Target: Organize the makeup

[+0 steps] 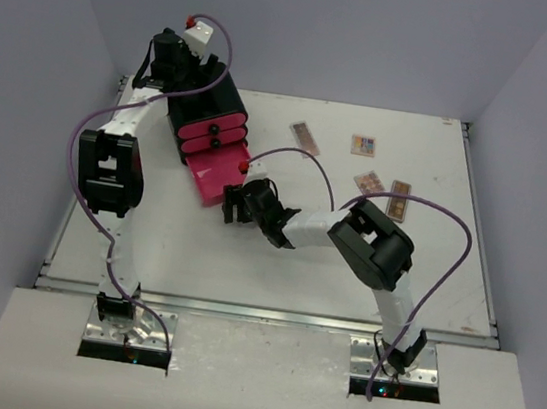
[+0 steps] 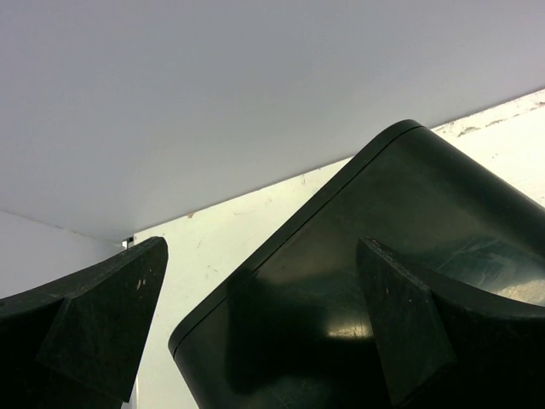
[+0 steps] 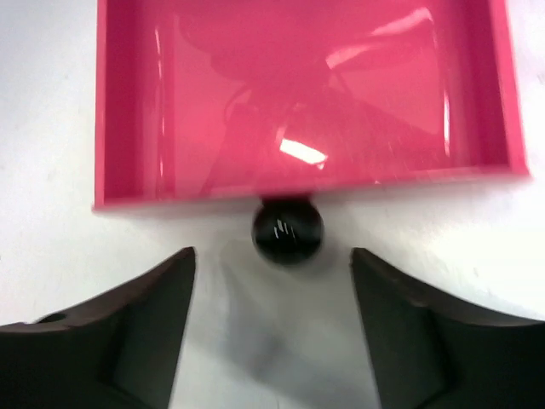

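Observation:
Several flat makeup palettes lie on the white table to the right: one [image 1: 304, 138], a multicolour one [image 1: 364, 145], one [image 1: 368, 182] and a tan one [image 1: 398, 199]. The black chest [image 1: 204, 105] has its bottom pink drawer [image 1: 215, 172] pulled out; it looks empty [image 3: 298, 94]. My right gripper [image 1: 231, 202] [image 3: 272, 260] stands open just in front of the drawer's black knob [image 3: 288, 230], not touching it. My left gripper [image 1: 176, 61] [image 2: 262, 251] is open over the chest's top back corner [image 2: 358, 281], one finger [image 2: 400, 324] over the lid, the other [image 2: 102, 315] beside it.
The two upper pink drawers [image 1: 212, 134] are closed. The right arm's elbow [image 1: 377, 243] hangs over the table just near the tan palette. Grey walls close in the table at the back and sides; the table's raised rim [image 1: 478, 221] runs along the right.

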You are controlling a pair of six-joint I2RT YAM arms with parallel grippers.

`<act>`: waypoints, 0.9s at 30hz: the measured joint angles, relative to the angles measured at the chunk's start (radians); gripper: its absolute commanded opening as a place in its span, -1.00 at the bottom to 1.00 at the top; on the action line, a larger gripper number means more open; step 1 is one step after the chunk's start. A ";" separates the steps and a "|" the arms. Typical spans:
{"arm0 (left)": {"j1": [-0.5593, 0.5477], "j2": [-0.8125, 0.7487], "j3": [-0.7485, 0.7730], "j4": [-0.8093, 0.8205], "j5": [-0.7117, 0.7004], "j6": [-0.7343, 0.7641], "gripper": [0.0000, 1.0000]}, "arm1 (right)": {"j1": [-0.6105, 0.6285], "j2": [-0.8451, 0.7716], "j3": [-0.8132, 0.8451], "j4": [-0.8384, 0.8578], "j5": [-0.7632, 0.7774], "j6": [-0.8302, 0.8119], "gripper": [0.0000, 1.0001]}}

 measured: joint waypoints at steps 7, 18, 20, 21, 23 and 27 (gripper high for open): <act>0.000 0.000 0.003 -0.005 -0.001 0.002 0.88 | 0.001 -0.224 -0.130 -0.116 0.008 -0.032 0.86; 0.000 0.000 0.020 -0.036 -0.003 0.003 0.89 | -0.342 -0.538 -0.022 -0.622 -0.095 -0.053 0.98; 0.000 0.000 0.020 -0.040 -0.003 0.003 0.89 | -0.504 -0.529 0.015 -0.700 -0.089 -0.044 0.98; 0.000 0.000 0.020 -0.042 -0.002 0.002 0.89 | -0.577 -0.518 0.029 -0.738 -0.085 -0.039 0.98; 0.000 0.000 0.020 -0.043 -0.001 0.002 0.89 | -0.696 -0.479 0.066 -0.815 -0.090 -0.030 0.98; 0.000 0.000 0.020 -0.044 0.004 -0.001 0.89 | -0.814 -0.360 0.149 -0.920 -0.095 -0.022 0.98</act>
